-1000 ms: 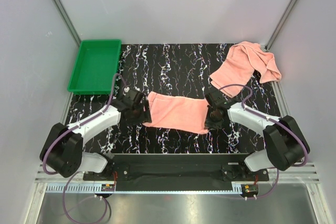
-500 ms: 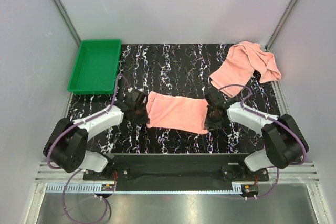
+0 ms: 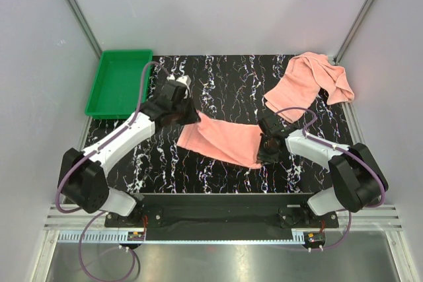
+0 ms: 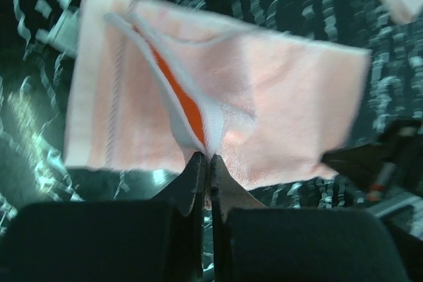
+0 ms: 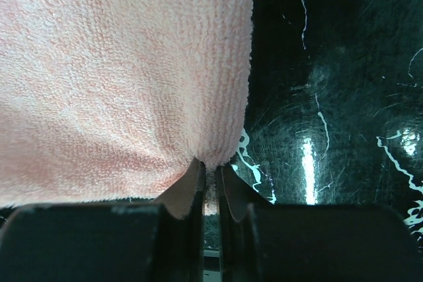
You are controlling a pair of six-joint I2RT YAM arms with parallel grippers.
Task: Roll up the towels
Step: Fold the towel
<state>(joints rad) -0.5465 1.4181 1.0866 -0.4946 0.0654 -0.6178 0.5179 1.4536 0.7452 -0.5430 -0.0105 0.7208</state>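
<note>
**Near towel clamped at both ends**

In the top view, the green tray (image 3: 119, 84) is seen at the far left corner of the black marbled table (image 3: 218, 74). The left arm is stretched forward from its base and is turned inward over the table. The left gripper (image 3: 192, 115) is placed at the far left corner of the near towel (image 3: 225, 142), which is spread in the middle of the table between the two grippers.

The jaws cannot be made out from above. In the left wrist view, which is blurred, the left gripper (image 4: 209, 162) is shown pressed together on a pinched fold of the near towel (image 4: 277, 97), and the cloth is drawn up into a ridge toward the fingers.

The right arm is bent low, with the right gripper (image 3: 264, 150) at the right edge of the same towel. Only in the right wrist view is the grip made clear: the right gripper (image 5: 210, 168) is closed on the hem of the near towel (image 5: 119, 64), close to the table surface.

The far towel (image 3: 310, 82) is seen whole only from above. It lies crumpled at the far right corner, well apart from the left gripper, but with its lower end close beside the right one.
</note>
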